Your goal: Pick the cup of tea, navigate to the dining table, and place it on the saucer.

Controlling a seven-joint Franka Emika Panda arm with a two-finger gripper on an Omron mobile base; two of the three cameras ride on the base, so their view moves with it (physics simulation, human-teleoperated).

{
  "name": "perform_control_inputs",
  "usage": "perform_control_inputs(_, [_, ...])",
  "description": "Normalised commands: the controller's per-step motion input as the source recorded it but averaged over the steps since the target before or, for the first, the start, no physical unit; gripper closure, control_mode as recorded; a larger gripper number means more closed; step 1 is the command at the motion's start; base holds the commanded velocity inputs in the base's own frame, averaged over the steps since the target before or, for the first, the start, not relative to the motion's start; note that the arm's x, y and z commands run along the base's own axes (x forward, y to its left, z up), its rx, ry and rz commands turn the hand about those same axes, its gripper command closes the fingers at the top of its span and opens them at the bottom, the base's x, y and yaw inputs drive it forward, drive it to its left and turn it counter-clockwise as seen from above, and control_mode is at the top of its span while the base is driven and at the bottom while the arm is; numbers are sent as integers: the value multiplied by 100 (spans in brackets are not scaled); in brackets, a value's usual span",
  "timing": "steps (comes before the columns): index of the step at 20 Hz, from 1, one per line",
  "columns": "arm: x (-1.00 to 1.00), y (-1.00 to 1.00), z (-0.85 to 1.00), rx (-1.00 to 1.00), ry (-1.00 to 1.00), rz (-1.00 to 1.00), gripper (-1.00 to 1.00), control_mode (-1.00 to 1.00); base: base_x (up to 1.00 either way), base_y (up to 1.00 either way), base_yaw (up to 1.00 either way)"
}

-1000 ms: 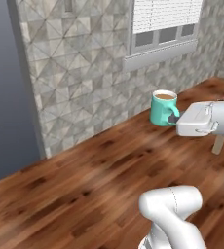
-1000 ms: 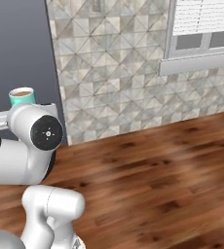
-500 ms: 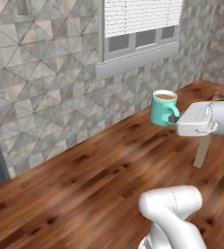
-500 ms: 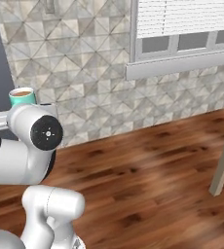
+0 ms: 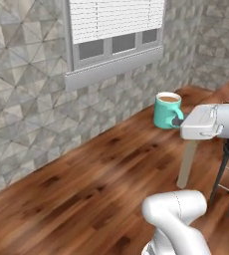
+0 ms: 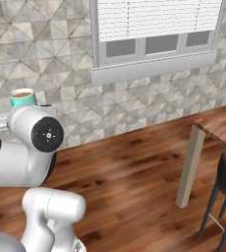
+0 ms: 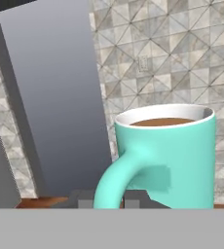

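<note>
cup of tea (image 5: 167,110) carried upright above the wood floor, gripper (image 5: 178,121) clamped narrow on its handle. glossy, rigid, likely slippery and breakable — nearly full of tea, so keep level. dining table (image 6: 222,127) corner just ahead.

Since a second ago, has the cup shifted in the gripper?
No. The cup sits at the same spot against the gripper in the left base view; window and wall slid because the base drove.
</note>
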Motion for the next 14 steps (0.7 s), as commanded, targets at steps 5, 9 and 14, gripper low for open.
perform_control_inputs(5, [0,0,0,0,0,0,100,100,21,-100,-19])
perform_control_inputs(9, [0,0,0,0,0,0,100,100,-28,-100,-24])
perform_control_inputs(14, [0,0,0,0,0,0,100,100,-37,-100,-20])
